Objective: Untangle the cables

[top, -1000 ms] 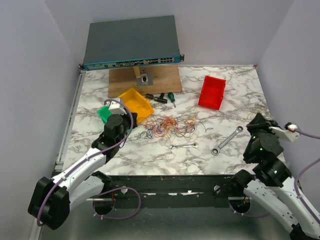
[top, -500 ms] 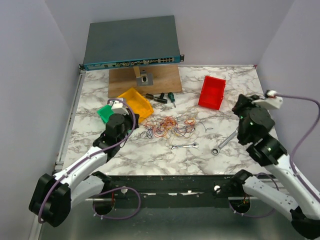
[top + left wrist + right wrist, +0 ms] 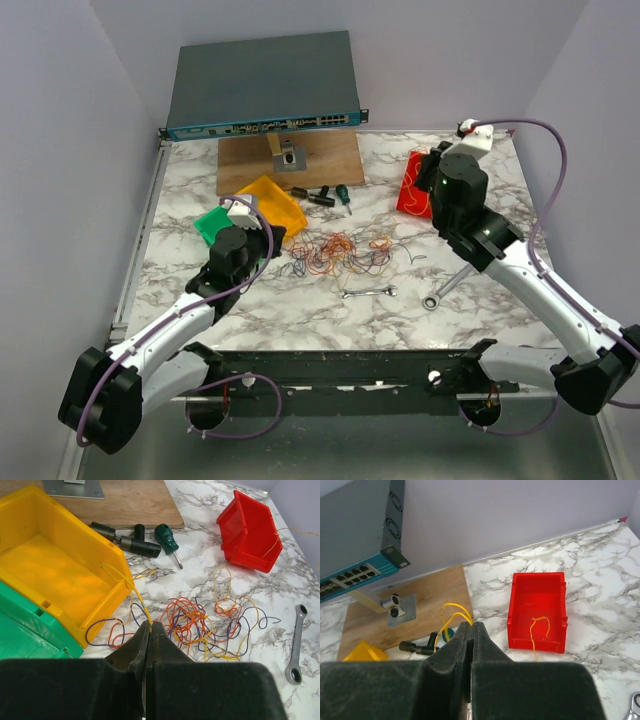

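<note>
1. Looking down from above, the cables [image 3: 340,255] lie as a loose heap of thin orange, yellow, red and dark curly wires in the middle of the white marble-patterned table [image 3: 290,300], between the two arms.
2. My left gripper [image 3: 150,626] is pinched tight on a thin yellow strand [image 3: 131,587]. It arcs from the fingertips up to the lip of the yellow plastic bin [image 3: 102,607], at the left edge of the heap.
3. My right gripper [image 3: 471,625] is also closed, and a thin yellow loop [image 3: 451,611] curls out beside its tips. It looks held, though the contact itself is hidden. It hangs high, well away from the heap. The same yellow wire drapes in the red plastic bin [image 3: 555,642] below.
4. I judge these wires to weigh almost nothing and to be springy and slick. They will keep their curl, snag on one another, and slip out of a weak pinch.
5. I would grip one strand at a free end or on an outer loop, not in the knotted middle. A pull there would likely drag the whole heap along.
6. I expect a slow, steady draw to suit them best, with the other pincer pinning the bundle.
</note>
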Robot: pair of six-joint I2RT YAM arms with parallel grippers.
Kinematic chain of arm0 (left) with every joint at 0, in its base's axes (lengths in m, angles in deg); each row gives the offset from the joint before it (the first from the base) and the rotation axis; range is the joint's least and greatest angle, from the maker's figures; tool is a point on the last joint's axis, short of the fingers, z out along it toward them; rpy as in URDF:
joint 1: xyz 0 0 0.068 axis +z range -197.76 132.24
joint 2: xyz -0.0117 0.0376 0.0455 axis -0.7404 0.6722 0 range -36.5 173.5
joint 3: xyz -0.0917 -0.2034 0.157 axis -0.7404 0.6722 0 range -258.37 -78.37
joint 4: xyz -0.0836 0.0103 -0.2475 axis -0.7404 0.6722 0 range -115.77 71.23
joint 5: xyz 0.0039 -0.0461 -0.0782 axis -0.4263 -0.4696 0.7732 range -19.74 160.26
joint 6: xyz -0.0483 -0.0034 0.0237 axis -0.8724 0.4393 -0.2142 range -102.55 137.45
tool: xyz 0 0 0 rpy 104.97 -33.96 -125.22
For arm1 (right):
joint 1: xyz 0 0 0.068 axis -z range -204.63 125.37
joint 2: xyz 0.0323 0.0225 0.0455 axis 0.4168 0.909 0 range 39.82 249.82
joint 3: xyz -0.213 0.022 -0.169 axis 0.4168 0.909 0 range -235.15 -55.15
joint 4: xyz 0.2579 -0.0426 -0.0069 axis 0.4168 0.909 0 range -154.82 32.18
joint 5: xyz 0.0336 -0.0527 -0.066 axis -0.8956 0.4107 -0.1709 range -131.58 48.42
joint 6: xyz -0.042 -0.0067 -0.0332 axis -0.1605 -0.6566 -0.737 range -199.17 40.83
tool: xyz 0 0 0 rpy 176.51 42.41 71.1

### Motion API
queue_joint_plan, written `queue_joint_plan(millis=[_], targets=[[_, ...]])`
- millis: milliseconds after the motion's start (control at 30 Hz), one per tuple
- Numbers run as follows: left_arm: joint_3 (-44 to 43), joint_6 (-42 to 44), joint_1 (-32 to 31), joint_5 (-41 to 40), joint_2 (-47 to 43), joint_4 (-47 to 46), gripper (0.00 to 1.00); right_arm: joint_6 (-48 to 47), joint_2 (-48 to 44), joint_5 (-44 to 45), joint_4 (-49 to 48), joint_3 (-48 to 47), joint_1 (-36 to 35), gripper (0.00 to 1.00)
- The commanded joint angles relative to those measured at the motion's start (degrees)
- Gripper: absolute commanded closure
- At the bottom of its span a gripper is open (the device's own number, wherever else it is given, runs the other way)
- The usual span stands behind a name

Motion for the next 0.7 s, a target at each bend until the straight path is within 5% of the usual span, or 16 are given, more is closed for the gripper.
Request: queue_joint_plan(millis=[0, 467, 667], targets=[[-0.1, 1.0, -0.1, 2.7, -1.0, -2.1, 1.00, -2.3, 5.4, -2.7, -1.9, -4.3, 1.5, 0.99], [-0.1, 0.9, 0.0, 4.2, -0.2, -2.9, 1.00, 0.4, 14.5, -14.0, -2.0, -10.3, 15.6, 0.99], [-0.1, 1.0, -0.1, 4.2, -0.3, -3.0, 1.00, 5.0, 19.6, -12.6, -4.8, -7.5, 21.7, 0.99]])
